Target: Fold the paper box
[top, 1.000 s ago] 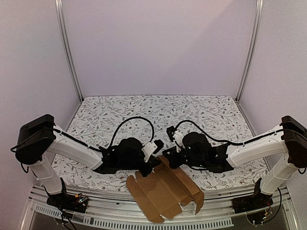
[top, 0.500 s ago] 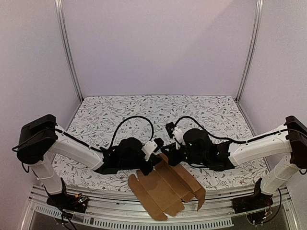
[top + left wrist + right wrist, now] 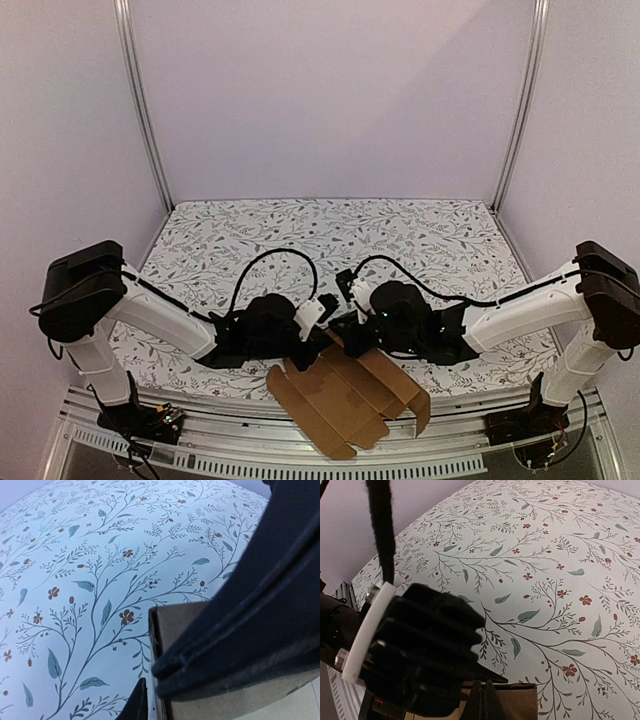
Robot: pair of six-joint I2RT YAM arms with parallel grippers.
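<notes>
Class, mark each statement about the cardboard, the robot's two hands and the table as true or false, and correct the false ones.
1. The paper box is still an opened-out brown sheet, not a closed box. True.
2. It lies at the far end of the table, by the back wall. False: it lies at the near edge, between the two arm bases.
3. The left hand and the right hand both meet the sheet at its far edge. True.
4. The table cover is plain white. False: it is printed with leafy sprigs and small flowers.
</notes>
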